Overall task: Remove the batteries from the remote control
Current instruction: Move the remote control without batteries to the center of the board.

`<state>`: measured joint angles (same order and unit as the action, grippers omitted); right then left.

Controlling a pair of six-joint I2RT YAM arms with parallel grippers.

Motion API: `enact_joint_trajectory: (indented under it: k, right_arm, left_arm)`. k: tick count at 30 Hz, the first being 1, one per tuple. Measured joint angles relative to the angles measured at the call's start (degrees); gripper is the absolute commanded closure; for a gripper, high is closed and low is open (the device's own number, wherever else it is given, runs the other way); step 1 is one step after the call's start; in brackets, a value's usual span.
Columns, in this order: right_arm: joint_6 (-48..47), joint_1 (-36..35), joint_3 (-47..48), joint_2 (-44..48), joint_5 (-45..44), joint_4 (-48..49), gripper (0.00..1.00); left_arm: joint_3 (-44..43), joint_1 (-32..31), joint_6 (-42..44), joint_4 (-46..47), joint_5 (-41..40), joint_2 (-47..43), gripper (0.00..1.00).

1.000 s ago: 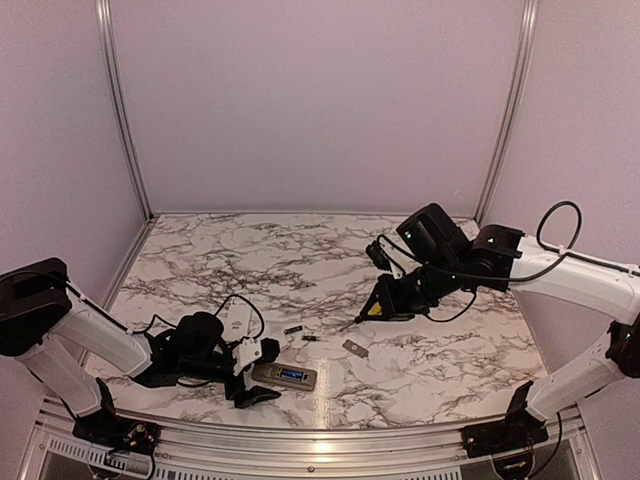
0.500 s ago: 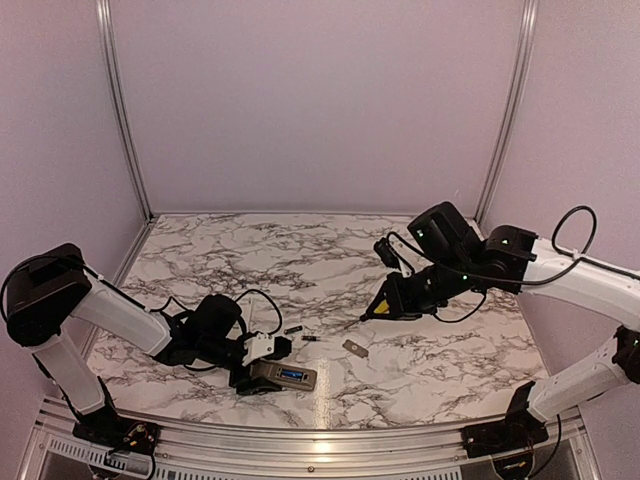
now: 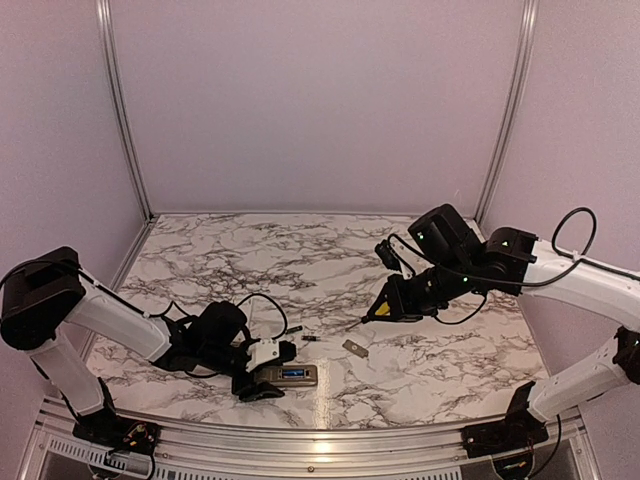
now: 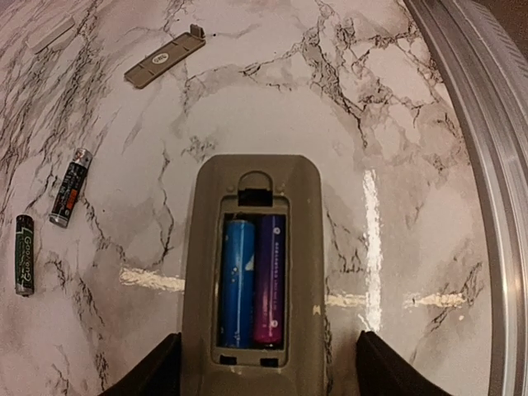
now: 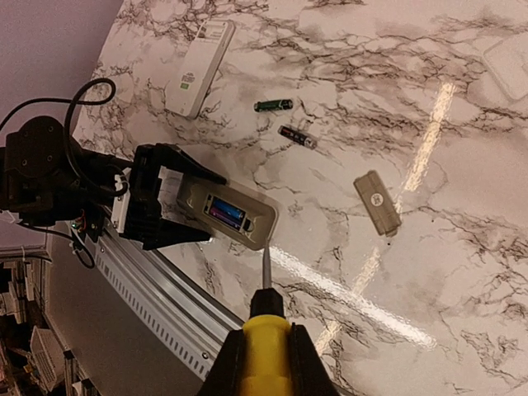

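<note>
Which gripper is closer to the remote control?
The left gripper: it straddles the remote control. The right gripper, holding a screwdriver, hangs well away.

1. The top view is evenly and softly lit with a pink cast. A small bright reflection sits at the near edge of the marble table (image 3: 320, 250), and shadows are faint.
2. The left wrist view is warmer and dimmer. Glare streaks cross the marble beside the remote (image 4: 252, 247), which is in sharp focus.
3. In the right wrist view a diagonal glare streak crosses the marble. The screwdriver (image 5: 266, 351) handle is bright, and the lower left corner is dark.
</note>
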<state>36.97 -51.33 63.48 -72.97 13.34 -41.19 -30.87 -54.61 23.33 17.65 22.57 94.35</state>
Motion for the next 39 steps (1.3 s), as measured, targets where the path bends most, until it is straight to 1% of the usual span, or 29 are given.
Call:
enact_joint_trajectory:
  k: [2,3,4,5,7,9,12,13,16,17,21,25,34,39]
  right_arm:
    - [0.1,0.0,0.0,0.0,0.0,0.0,1.0]
    - [0.1,0.0,0.0,0.0,0.0,0.0,1.0]
    - [0.1,0.0,0.0,0.0,0.0,0.0,1.0]
    - [0.1,0.0,0.0,-0.1,0.0,0.0,1.0]
    - [0.1,0.0,0.0,-0.1,0.0,0.0,1.0]
    - [0.1,0.0,0.0,-0.2,0.0,0.0,1.0]
    - [0.2,0.0,0.0,-0.3,0.0,0.0,1.0]
    - [0.3,0.0,0.0,-0.3,0.0,0.0,1.0]
    - [0.7,0.0,0.0,-0.4,0.0,0.0,1.0]
    - [0.8,0.0,0.0,-0.5,0.0,0.1,1.0]
    - [1.8,-0.4,0.5,-2.0,-0.3,0.0,1.0]
    - [3.1,-0.9,2.9,-5.2,-1.9,-0.4,1.0]
    - [8.7,-1.1,5.8,-10.3,-5.8,-0.9,1.0]
    - [12.0,-1.3,6.8,-11.9,-7.4,-2.4,1.0]
  left_arm:
    - [0.0,-0.9,-1.5,0.3,-1.4,0.0,0.25]
    - [0.0,-1.2,-2.1,0.5,-2.1,0.0,0.27]
    - [0.0,-1.5,-2.6,0.7,-2.6,0.0,0.33]
    - [0.0,-1.7,-3.0,1.0,-3.0,0.1,0.4]
    - [0.0,-1.9,-3.9,1.6,-4.0,0.3,0.52]
    - [0.0,-2.1,-4.5,2.2,-4.7,0.5,0.6]
    - [0.3,-2.5,-5.4,3.0,-5.3,0.5,0.66]
    - [0.5,-2.7,-5.7,3.3,-5.7,0.5,0.69]
    - [0.9,-3.7,-7.5,4.2,-7.7,0.4,0.86]
    - [0.9,-3.8,-7.6,4.3,-8.0,0.4,0.9]
    - [0.5,-5.9,-11.8,4.5,-12.6,0.5,0.91]
    - [-1.9,-7.7,-16.5,3.7,-17.3,2.0,0.93]
    - [-15.5,-9.1,-28.1,3.4,-26.8,13.3,0.98]
    - [-20.7,-10.3,-33.0,3.0,-30.8,17.4,1.0]
